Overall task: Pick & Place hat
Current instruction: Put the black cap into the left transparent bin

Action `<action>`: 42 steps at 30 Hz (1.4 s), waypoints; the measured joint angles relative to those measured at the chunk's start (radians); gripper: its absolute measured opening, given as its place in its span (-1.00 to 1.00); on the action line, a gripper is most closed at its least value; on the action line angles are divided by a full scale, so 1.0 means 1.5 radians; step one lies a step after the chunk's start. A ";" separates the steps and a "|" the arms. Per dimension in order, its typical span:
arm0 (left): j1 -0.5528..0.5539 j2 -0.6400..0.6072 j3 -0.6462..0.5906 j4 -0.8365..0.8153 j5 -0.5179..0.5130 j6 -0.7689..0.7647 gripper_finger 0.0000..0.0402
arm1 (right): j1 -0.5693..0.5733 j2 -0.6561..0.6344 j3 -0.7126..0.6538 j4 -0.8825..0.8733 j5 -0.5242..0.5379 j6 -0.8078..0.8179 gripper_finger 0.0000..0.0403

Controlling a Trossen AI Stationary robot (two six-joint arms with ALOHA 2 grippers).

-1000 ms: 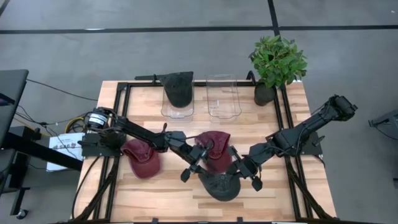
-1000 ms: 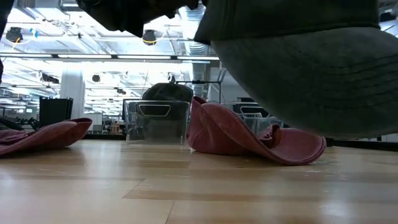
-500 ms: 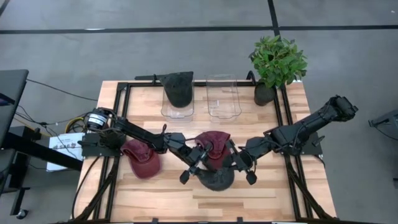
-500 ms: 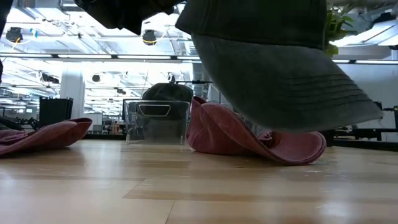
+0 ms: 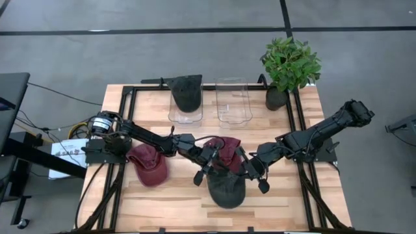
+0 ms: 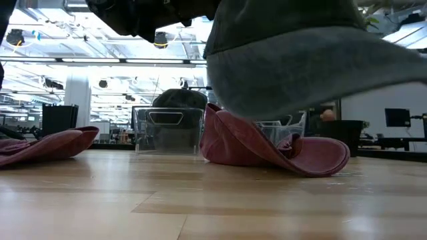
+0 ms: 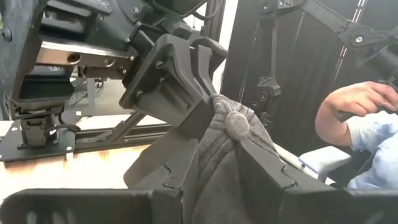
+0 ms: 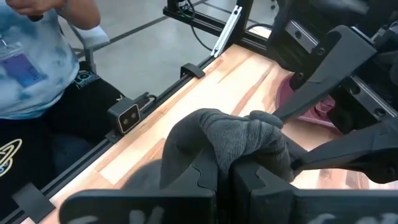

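A dark grey hat (image 5: 226, 187) hangs between my two grippers near the table's middle front, and fills the top of the low view (image 6: 300, 60). My left gripper (image 5: 216, 167) reaches in from the left and is part open around it. My right gripper (image 5: 244, 170) comes from the right and is shut on the same bunch of cloth. A maroon hat (image 5: 225, 149) lies on the table just behind them. A second maroon hat (image 5: 149, 166) lies at the left. My left gripper has a bunched fold of the hat's grey cloth (image 7: 217, 149) between its two part-open fingers (image 7: 267, 168), coming in level from the table's left. The hat hangs below the hold, clear of the table. My right gripper's fingers meet the same bunch from the opposite side. My right gripper pinches the same gathered knot of grey cloth (image 8: 239, 137) between its two fingers (image 8: 205, 171), slanting down from the table's right. The cloth is crumpled into several layers at the hold. The rest of the hat (image 8: 180, 149) droops below, off the table.
At the far edge stand a clear bin holding a dark hat (image 5: 186, 96) and a second clear bin (image 5: 233, 101). A potted plant (image 5: 289, 65) stands at the far right corner. A person sits at the near side of the table (image 8: 37, 56). Bare wood lies along the near edge (image 5: 162, 201).
The dark grey hat has swung and turned between the two grippers. In the low view its brim hung low at the right and now stands higher and nearly level. From above, it now stretches toward the near edge.
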 joint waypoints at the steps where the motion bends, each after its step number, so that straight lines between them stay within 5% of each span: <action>1: 0.000 0.000 0.000 -0.003 0.000 0.000 -0.46 | 0.000 0.000 0.000 0.000 0.000 0.000 -1.00; 24: -0.017 0.000 0.000 -0.038 0.101 -0.030 -0.46 | 0.000 0.000 0.000 -0.032 -0.015 0.012 -1.00; 42: -0.015 -0.001 0.000 -0.018 0.013 -0.026 -0.46 | -0.009 0.000 0.000 -0.010 -0.011 0.012 -1.00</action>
